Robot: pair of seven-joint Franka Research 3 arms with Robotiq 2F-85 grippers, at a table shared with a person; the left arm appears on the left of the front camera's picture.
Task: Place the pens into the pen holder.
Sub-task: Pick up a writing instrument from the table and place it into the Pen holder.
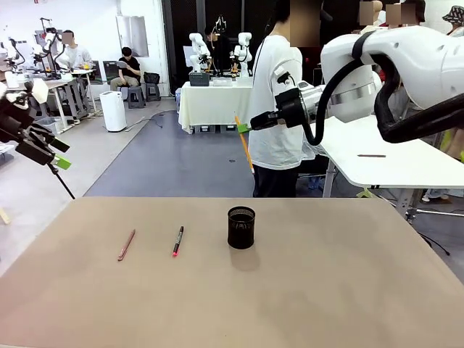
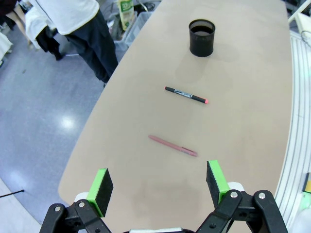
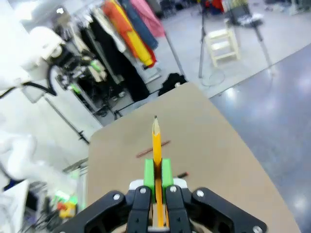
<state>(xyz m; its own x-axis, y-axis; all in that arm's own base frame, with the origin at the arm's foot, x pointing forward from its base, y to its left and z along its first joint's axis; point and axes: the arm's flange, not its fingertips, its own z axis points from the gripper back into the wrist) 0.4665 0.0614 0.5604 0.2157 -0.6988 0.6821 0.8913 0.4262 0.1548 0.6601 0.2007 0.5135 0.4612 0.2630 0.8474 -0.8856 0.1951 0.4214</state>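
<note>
My right tool (image 1: 243, 128) is clamped on the yellow pencil (image 1: 247, 154), high in the air above the bench (image 1: 341, 290). The pencil hangs almost straight up and down, leaning a little. The pen holder (image 1: 241, 227) stands on the bench right below it, mouth up, so I think the pencil must go down into it. My left tool (image 1: 61, 161) is wide apart and holds nothing. The black pen (image 1: 177, 240) and the reddish pen (image 1: 126, 245) lie flat on its side of the bench.

Grey glossy floor (image 1: 181, 159), white-draped table (image 1: 214, 101), clothes rack (image 3: 129, 34), perhaps a white stool (image 3: 221, 41)
</note>
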